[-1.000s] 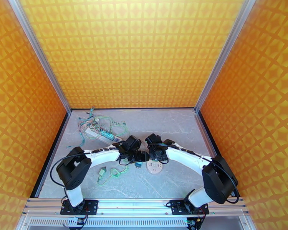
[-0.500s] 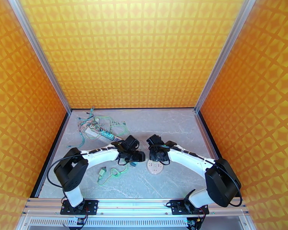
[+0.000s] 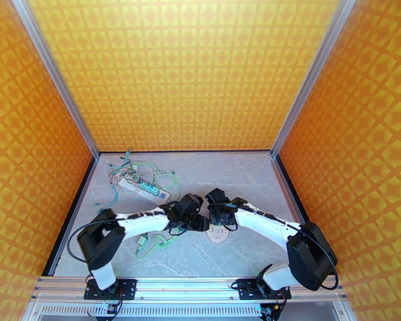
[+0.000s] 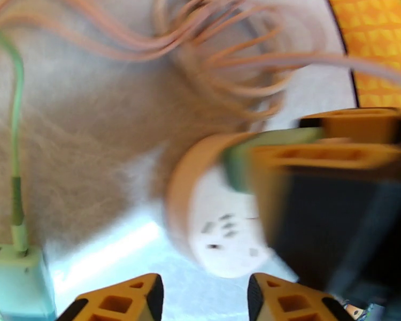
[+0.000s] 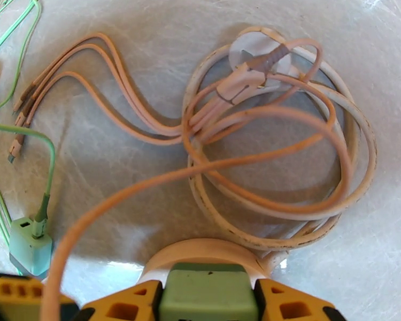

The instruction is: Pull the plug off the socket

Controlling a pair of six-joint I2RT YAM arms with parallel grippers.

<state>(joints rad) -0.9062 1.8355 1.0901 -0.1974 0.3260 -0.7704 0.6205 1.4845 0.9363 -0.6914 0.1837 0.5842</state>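
Right tool [image 5: 208, 298] is clamped on the green plug [image 5: 208, 284], one orange finger [image 5: 128, 302] each side. Plug sits on top of the round white socket [image 5: 200, 252], which lies mid-surface [image 5: 334, 49], toward the near side; can't tell if the prongs are in or out. Beyond the socket lies a coil of peach cable [image 5: 286, 156], w/ loose ends fanning off to one side. Left tool [image 4: 205, 295] sits just beside the right one, jaws partly apart w/ nothing between them, tips just short of the socket. Small green adapter [image 4: 16, 279] w/ a green lead lies near it. Top view: both tools meet over the socket; white power strip [image 3: 141, 189] w/ tangled wires lies well apart, far left
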